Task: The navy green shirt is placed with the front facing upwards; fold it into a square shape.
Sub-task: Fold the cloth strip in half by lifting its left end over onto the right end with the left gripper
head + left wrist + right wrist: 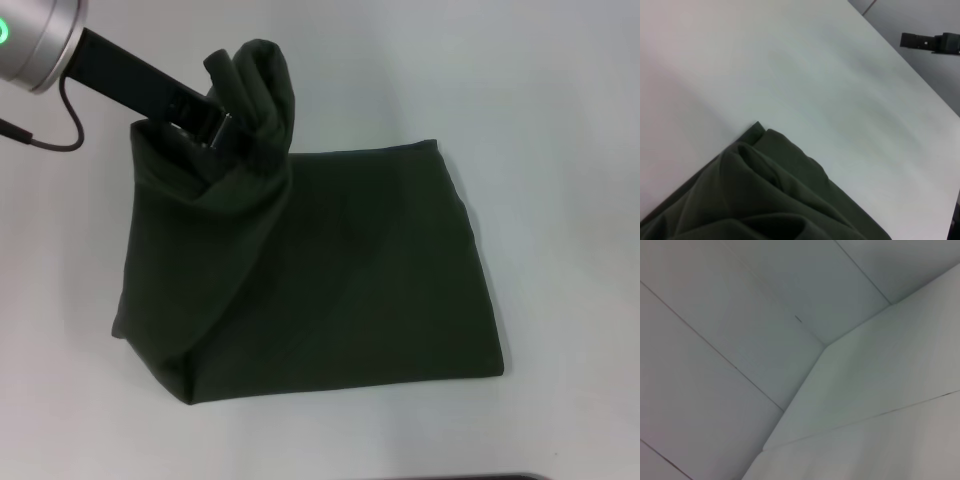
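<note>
The navy green shirt (330,280) lies on the white table as a plain green, roughly rectangular fold, with no lettering showing. Its far left corner is pulled up into a bunch (255,95) above the table. My left gripper (213,125) reaches in from the upper left and is shut on that bunch, its fingers partly wrapped in cloth. In the left wrist view, folds of the shirt (765,200) hang close below the camera, and the arm's own fingers do not show. My right gripper appears in no view. The right wrist view shows only plain wall panels and their seams.
The white table (560,120) spreads around the shirt on all sides. A black cable (50,140) trails from the left arm. The left wrist view shows the table's far edge (910,60) with a black piece of equipment (930,42) beyond it.
</note>
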You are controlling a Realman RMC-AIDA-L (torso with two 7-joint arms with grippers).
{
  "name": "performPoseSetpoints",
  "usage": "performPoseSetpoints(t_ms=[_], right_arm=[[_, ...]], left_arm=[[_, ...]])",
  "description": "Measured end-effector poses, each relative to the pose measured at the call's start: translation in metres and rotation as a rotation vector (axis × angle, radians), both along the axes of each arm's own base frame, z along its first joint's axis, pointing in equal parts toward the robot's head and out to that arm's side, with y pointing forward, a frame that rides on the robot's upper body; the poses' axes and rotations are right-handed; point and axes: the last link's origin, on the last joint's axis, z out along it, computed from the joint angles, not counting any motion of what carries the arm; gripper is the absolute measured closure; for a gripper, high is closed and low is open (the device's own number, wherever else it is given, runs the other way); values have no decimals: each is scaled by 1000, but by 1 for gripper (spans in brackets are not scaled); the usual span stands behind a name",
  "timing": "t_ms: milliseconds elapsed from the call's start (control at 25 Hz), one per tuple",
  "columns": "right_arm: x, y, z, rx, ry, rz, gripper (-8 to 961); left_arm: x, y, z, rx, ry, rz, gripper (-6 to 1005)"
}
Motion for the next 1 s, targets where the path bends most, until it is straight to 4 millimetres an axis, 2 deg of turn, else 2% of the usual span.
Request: performPoseSetpoints(t_ms=[480, 1000], right_arm=[[0, 0, 4, -7, -14, 6, 33], [1, -1, 4, -14, -15, 9, 39]], left_arm=[[12, -1, -10, -4, -68, -15, 897], [16, 1, -19, -10, -117, -18, 891]])
